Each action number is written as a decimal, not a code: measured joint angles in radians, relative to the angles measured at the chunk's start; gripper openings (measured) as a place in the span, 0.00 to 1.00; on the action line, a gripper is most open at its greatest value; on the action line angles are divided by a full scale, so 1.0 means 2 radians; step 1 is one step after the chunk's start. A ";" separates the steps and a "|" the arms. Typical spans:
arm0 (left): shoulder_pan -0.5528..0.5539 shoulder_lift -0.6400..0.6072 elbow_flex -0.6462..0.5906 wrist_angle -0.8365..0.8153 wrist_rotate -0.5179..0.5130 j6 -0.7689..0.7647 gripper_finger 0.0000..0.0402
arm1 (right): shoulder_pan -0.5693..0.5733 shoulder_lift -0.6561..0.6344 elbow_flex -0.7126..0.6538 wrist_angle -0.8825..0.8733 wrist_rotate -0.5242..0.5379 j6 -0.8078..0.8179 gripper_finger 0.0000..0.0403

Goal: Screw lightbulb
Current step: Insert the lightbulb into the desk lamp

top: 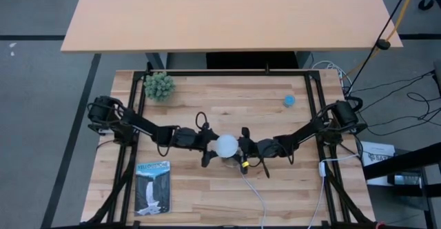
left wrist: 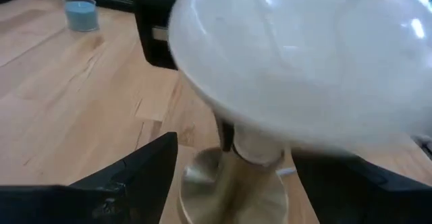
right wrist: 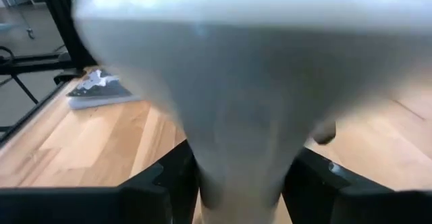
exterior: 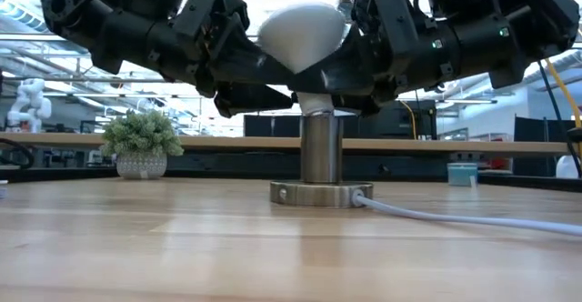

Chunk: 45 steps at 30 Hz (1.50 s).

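Observation:
The white lightbulb stands upright, its narrow base in the top of the silvery socket post at the table's middle; it also shows in the high view. My right gripper comes from the table's right and is shut on the bulb's tapering neck. My left gripper comes from the table's left and is open, its fingers standing wide on either side of the neck, under the dome. Whether they touch the bulb, I cannot tell. My right gripper pinches the bulb's tapering neck between its two fingers, below the dome. The fingers come level from the table's right side. The bulb stands upright with its base on the socket post.
The socket's white cord runs toward the near right edge. A small potted plant stands at the far left, a small blue object at the far right, and a booklet lies at the near left.

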 joint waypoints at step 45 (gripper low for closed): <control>-0.035 -0.001 0.001 0.020 0.017 0.009 0.74 | 0.008 -0.008 0.000 -0.025 0.002 -0.110 0.49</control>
